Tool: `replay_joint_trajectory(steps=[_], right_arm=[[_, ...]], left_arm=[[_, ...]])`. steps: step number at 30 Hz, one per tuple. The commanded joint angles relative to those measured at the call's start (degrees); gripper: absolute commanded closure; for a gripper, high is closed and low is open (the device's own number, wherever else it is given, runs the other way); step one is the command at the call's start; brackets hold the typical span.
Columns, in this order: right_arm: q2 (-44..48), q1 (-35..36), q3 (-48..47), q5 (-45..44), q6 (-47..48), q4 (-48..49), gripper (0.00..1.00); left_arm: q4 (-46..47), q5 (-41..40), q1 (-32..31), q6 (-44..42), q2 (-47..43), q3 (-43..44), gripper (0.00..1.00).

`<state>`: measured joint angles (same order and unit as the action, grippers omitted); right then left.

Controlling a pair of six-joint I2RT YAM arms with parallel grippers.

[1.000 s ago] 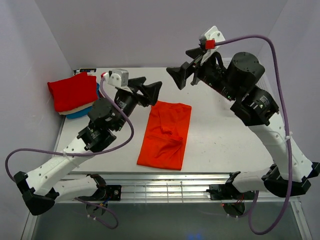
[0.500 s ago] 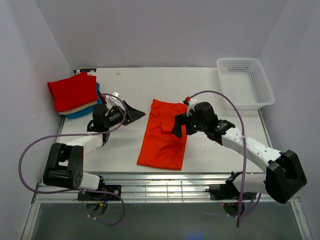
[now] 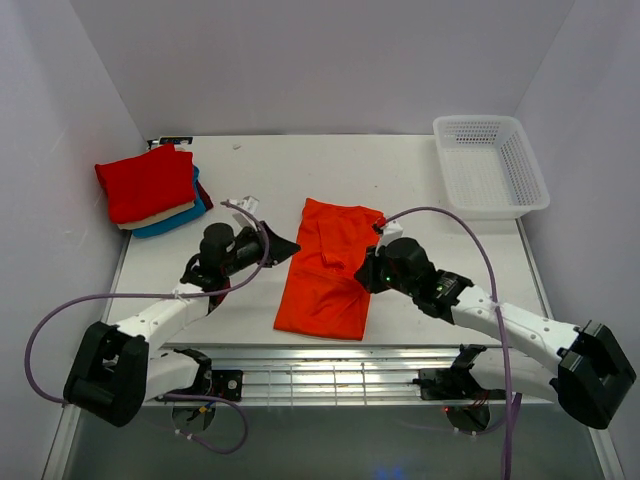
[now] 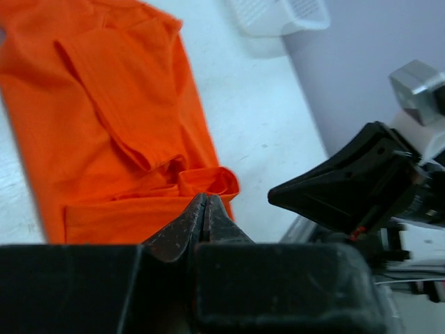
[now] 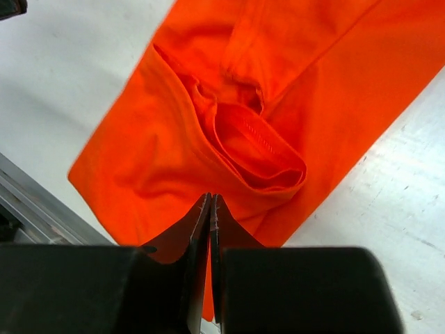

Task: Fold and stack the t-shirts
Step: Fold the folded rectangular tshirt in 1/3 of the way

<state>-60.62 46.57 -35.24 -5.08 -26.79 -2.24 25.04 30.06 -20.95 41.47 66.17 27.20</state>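
Note:
The bright orange t-shirt (image 3: pixel 328 268) lies flat mid-table, folded into a long strip with a sleeve bunched near its middle (image 5: pixel 259 149). Folded red (image 3: pixel 148 182), cream and teal-blue (image 3: pixel 170 222) t-shirts are stacked at the back left. My left gripper (image 3: pixel 291 246) hangs low at the orange shirt's left edge, its jaws shut (image 4: pixel 206 199) with no cloth showing between them. At the shirt's right edge my right gripper (image 3: pixel 362 275) is low too, shut (image 5: pixel 211 199) well clear of the cloth and holding nothing.
A white mesh basket (image 3: pixel 490 178) stands at the back right corner. The metal rail along the table's near edge (image 3: pixel 330 380) runs close below both arms. Purple cables loop from each wrist.
Both arms have dropped from high above the table to low beside the orange shirt. Both grippers went from wide open to shut. The shirts have not moved.

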Motion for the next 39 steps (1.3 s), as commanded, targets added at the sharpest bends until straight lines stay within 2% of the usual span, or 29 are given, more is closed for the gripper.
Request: replay_joint_trajectory(steps=[1,2,3,11,18,27,39], right_arm=[[-2.7,3.8,2.9,-3.9,-3.2,5.5,0.92],[-3.3,4.2,3.2,-4.0,-4.1,6.2,0.92],[-4.2,4.5,3.5,-4.0,-4.5,6.9,0.92],[-9.6,5.0,4.1,-4.1,-5.6,10.4,0.92],[-15.3,5.0,2.3,-6.1,-5.0,10.7,0.92],[-17.7,5.0,0.8,-8.9,-4.1,10.4,0.92],[-19.7,4.1,-1.0,-11.3,-3.3,10.0,0.92]], left_arm=[[-13.3,-14.6,-6.9,-7.5,2.1,2.6,0.91],[-13.5,-17.2,-7.5,-7.8,2.6,2.5,0.98],[-14.0,-17.9,-7.8,-7.8,3.3,2.2,1.00],[-12.8,-17.8,-8.0,-8.4,7.1,1.6,1.00],[-6.9,-15.6,-8.8,-7.4,12.0,1.3,1.00],[-3.2,-16.2,-10.7,-6.9,12.0,1.5,1.00],[4.0,-14.4,-10.8,-5.8,22.6,0.4,1.00]])
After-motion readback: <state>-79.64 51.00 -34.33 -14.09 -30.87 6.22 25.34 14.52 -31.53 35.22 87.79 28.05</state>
